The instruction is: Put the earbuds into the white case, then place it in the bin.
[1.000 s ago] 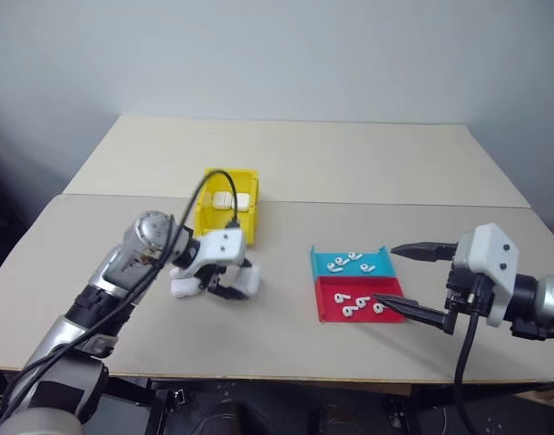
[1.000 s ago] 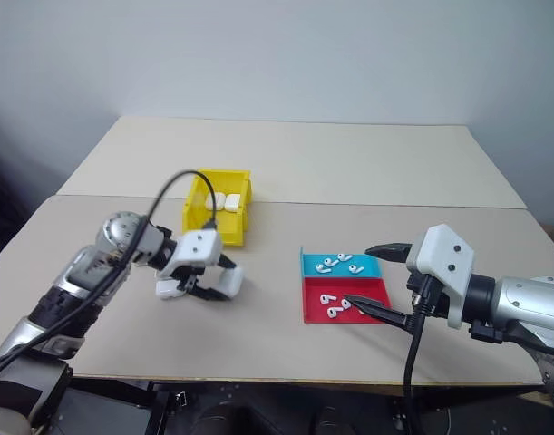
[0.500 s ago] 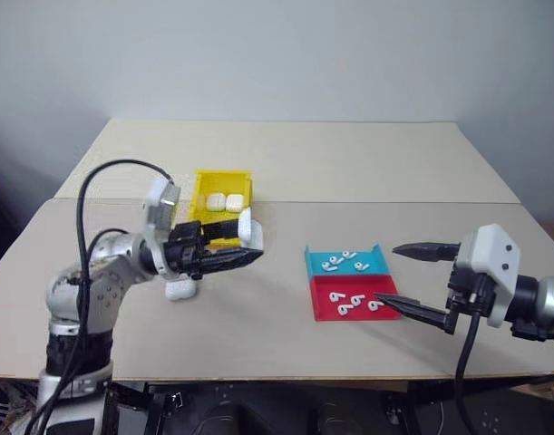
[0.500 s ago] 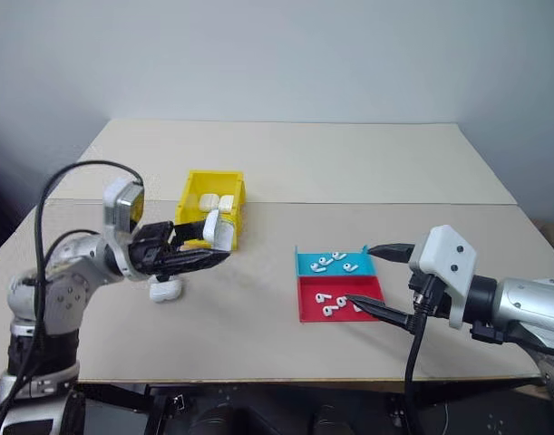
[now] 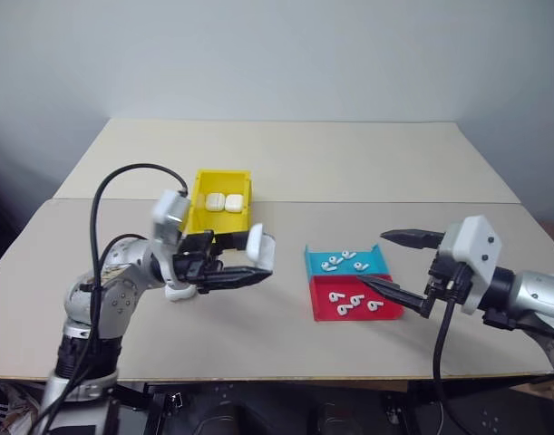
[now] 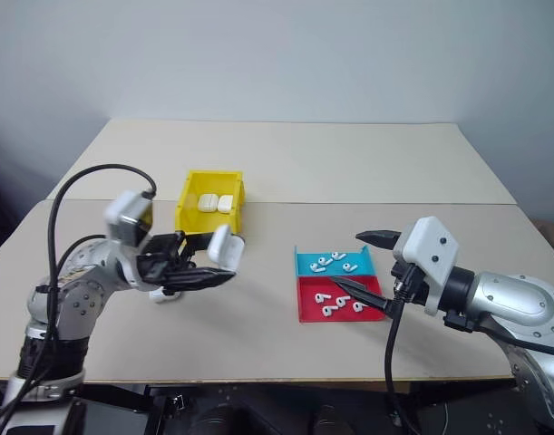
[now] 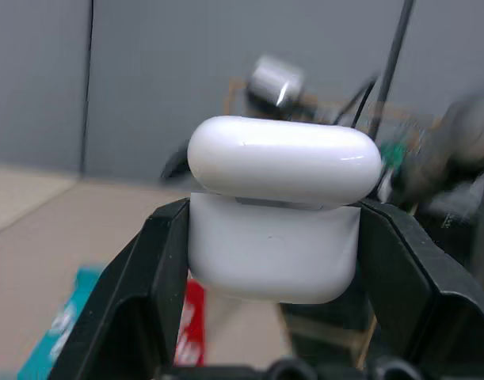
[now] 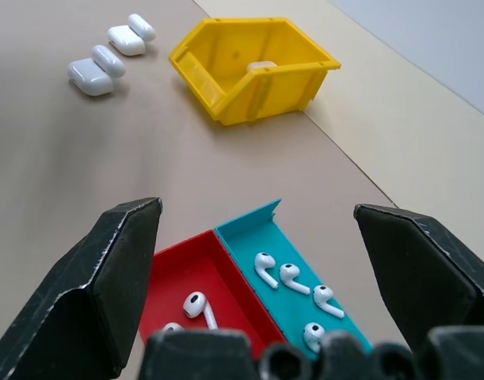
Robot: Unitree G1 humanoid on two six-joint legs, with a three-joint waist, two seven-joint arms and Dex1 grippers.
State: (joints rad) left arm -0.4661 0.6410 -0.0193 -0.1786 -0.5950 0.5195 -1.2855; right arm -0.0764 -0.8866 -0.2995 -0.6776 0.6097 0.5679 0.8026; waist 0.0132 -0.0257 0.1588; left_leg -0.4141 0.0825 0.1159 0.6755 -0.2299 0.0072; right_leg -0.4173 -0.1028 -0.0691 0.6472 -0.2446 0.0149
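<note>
- Clearly, the white case (image 7: 275, 210) sits clamped between the two black fingers of the left gripper (image 5: 245, 268), held above the table (image 5: 258, 335), with its lid slightly ajar in the left wrist view.
- At about 11 o'clock from the held case stands the yellow bin (image 5: 222, 211), with two closed white cases (image 5: 222, 202) lying side by side inside it.
- Two spare cases (image 8: 108, 54) lie on the table near the bin; in the head views one of them (image 5: 179, 290) peeks out just beneath the left gripper.
- At 3 o'clock from the held case is the teal-and-red tray (image 5: 349, 283), holding the earbuds (image 8: 289, 279) in both its teal and red halves.
- Further toward 3 o'clock, the right gripper (image 5: 396, 265) hovers at the tray's edge, its fingers spread wide and empty.
</note>
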